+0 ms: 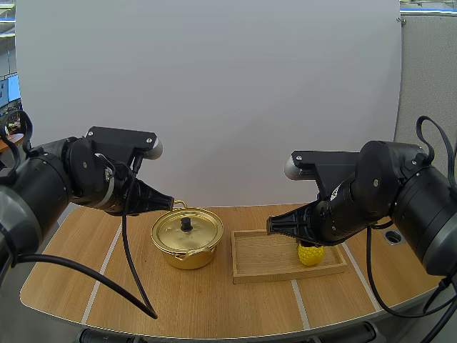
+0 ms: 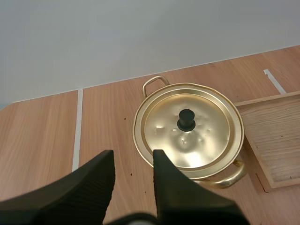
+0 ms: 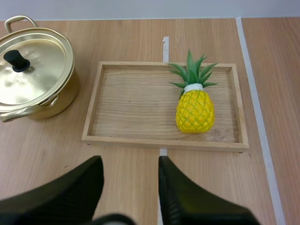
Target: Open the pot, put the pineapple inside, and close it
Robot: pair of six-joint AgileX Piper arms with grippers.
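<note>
My left gripper (image 2: 133,157) hangs released, fingers apart, near the shiny gold metal pot (image 2: 187,161), whose black-knobbed lid (image 2: 201,138) is on. My right gripper (image 3: 130,164), also released, half hides the yellow green-leafed pineapple (image 3: 194,110) lying at the shallow wooden tray's (image 3: 131,103) 3 o'clock end.
</note>
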